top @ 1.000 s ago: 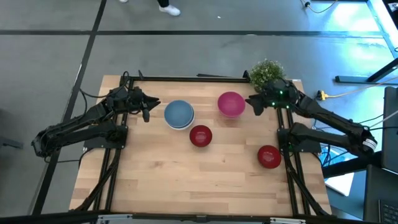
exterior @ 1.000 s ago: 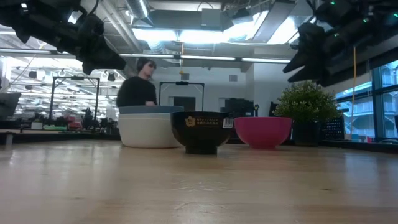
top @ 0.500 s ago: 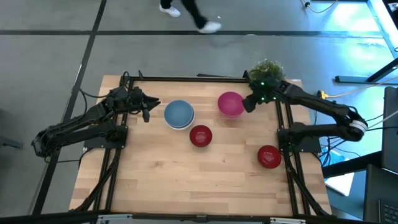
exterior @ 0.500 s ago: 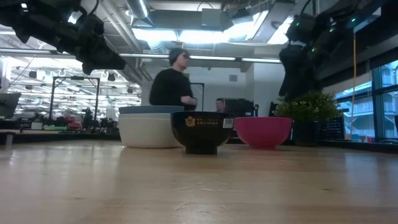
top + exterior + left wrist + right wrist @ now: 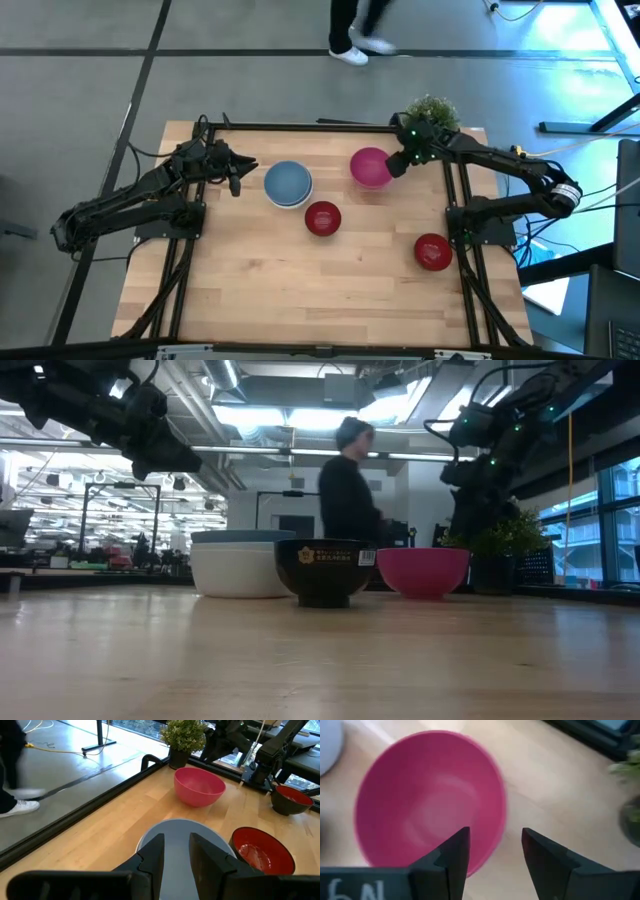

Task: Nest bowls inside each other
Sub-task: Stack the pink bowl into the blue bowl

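Note:
A magenta pink bowl (image 5: 371, 167) stands upright near the table's far right. My right gripper (image 5: 495, 851) hovers open over its right rim, tipped downward, one finger over the inside and one outside. A blue bowl (image 5: 288, 181) sits nested in a white bowl (image 5: 240, 572) at the far middle. One dark red bowl (image 5: 322, 217) stands just in front of them, and another (image 5: 433, 251) is at the right. My left gripper (image 5: 176, 854) waits open and raised, left of the blue bowl, pointing at it.
A small green potted plant (image 5: 430, 112) stands at the far right corner, just behind my right gripper. A person (image 5: 350, 490) walks past beyond the far edge. The near half of the wooden table (image 5: 300, 290) is bare except for the dark red bowl at the right.
My right gripper has swung from beside the plant toward the table's left and down, tipping its fingers downward, and now hangs over the pink bowl's right rim. The bowls have not moved. The person in the background has walked to the right.

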Motion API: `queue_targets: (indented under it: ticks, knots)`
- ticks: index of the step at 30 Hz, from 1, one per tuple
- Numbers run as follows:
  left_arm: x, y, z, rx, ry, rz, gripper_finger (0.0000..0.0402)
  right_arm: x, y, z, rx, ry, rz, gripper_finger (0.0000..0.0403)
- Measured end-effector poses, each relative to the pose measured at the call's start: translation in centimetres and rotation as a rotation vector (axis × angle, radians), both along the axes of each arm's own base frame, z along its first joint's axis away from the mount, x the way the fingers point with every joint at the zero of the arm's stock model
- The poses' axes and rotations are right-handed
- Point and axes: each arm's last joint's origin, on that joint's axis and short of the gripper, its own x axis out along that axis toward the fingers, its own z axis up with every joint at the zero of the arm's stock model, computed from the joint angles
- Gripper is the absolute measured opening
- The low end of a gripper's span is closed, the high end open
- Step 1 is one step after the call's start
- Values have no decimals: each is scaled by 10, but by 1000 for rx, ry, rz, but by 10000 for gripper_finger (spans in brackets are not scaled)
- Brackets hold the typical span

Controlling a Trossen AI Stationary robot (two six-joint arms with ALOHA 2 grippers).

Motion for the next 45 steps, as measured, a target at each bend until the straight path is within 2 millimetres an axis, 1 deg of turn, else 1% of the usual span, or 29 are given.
queue_targets:
  ticks: [6, 19, 28, 32, 42, 45]
  knots:
    - [0, 0, 0, 0, 0, 0, 85, -5, -5, -1, 13, 1, -24, 180]
    - [0, 0, 0, -1, 0, 0, 85, -4, -3, -1, 48, -22, 8, 180]
    - [0, 0, 0, -2, 0, 0, 85, 3, -8, -19, 103, 28, 9, 180]
    - [0, 0, 0, -4, -1, 1, 85, 7, -12, -20, 84, 5, 6, 180]
    - [0, 0, 0, -3, -1, 1, 85, 9, -14, -29, 112, 34, 4, 179]
    - [0, 0, 0, -3, -1, 1, 85, 9, -14, -29, 112, 34, 4, 171]
